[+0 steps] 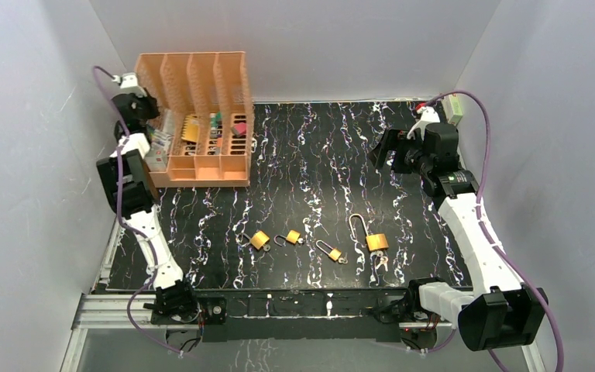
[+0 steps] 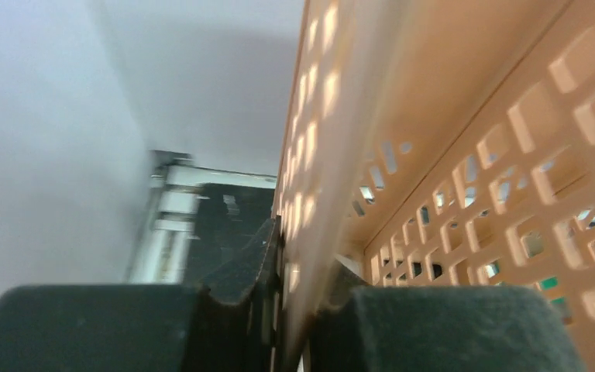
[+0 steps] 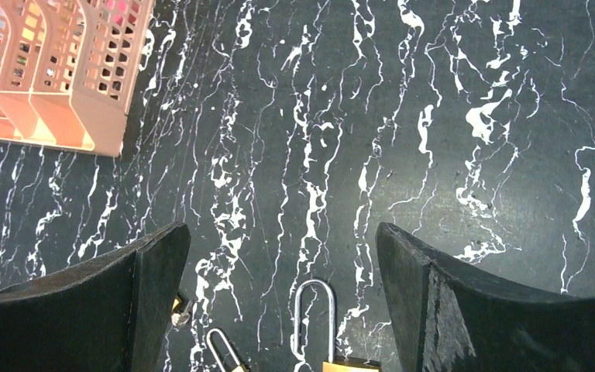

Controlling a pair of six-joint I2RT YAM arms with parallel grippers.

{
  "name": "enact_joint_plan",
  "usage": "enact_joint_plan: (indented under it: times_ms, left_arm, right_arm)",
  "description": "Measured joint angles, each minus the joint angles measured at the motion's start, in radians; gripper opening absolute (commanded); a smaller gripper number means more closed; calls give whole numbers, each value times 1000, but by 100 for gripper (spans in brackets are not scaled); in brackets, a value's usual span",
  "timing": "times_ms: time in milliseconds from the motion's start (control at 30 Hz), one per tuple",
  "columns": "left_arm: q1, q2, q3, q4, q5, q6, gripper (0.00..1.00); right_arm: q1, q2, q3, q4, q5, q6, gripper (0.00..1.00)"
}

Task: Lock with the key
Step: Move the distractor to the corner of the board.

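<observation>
Several brass padlocks lie in a row near the front of the black marbled mat (image 1: 318, 155). The largest padlock (image 1: 373, 236), with a long open shackle, has a key (image 1: 381, 262) at its base. In the right wrist view its shackle (image 3: 314, 318) shows below my right gripper (image 3: 280, 236). That gripper (image 1: 387, 151) is open and empty, hovering high above the mat's right side. My left gripper (image 2: 302, 310) is at the back left. Its jaws are shut on a thin wall of the orange rack (image 2: 465, 155), one finger on each side.
The orange slotted rack (image 1: 201, 116) stands at the back left, with small items in its compartments. White and clear packages stand in its leftmost compartment. Smaller padlocks lie at the front (image 1: 260, 239) (image 1: 292, 236) (image 1: 331, 252). Grey walls enclose the table.
</observation>
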Motion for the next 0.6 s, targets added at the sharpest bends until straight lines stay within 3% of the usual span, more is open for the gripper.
enact_joint_plan:
  times_ms: [33,67,267,367,500,600]
  left_arm:
    - [24,0,4,11,-10,-12,89]
    - [43,0,11,27,-15,-25,97]
    - [62,-36,25,109,-9,-98,98]
    - [54,-125,-26,101,-5,-127,98]
    - [32,-399,-187,29,-11,-187,98]
    - [-23,-710,-378,-22,-18,-237,98]
  right_arm:
    - [0,4,9,-5,-3,0,99]
    - [1,5,18,-11,-5,-2,99]
    - [11,4,41,-20,-17,-3,99]
    - [13,-3,39,-24,-26,2,99]
    - [14,-43,15,-17,-38,19,99]
    - [17,-94,-22,-12,-48,37,99]
